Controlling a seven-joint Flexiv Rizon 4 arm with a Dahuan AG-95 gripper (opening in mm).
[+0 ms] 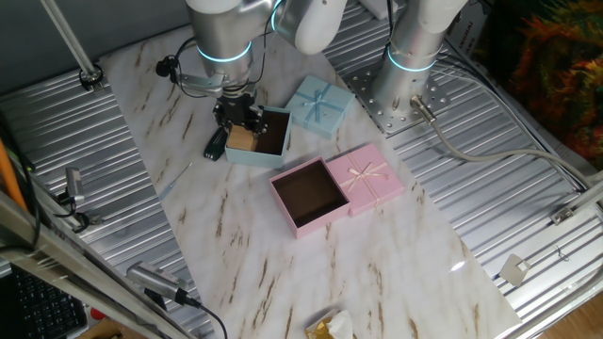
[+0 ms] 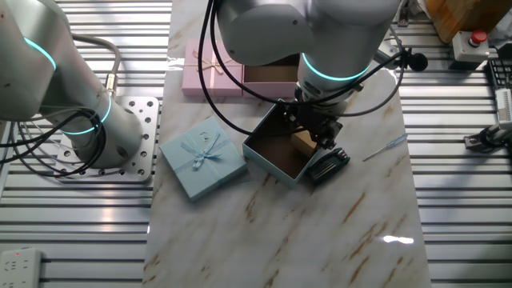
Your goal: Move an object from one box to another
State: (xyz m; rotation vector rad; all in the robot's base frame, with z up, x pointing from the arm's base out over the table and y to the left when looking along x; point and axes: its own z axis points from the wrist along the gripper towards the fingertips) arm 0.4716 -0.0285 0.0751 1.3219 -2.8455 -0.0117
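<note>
The small wooden cube (image 1: 242,139) lies inside the light blue box (image 1: 275,139), against its left wall. It also shows in the other fixed view (image 2: 303,143), in the same box (image 2: 276,150). My gripper (image 1: 239,121) hangs straight over the cube, its fingers spread a little wider than the cube, with the tips at about the cube's top. It also shows in the other fixed view (image 2: 314,130). The pink box (image 1: 309,195) stands open and empty in front.
The light blue lid (image 1: 319,104) with a bow lies to the right of the blue box. The pink lid (image 1: 373,178) touches the pink box on its right. A flat black item (image 1: 216,144) lies just left of the blue box. A second arm's base (image 1: 403,89) stands at the back.
</note>
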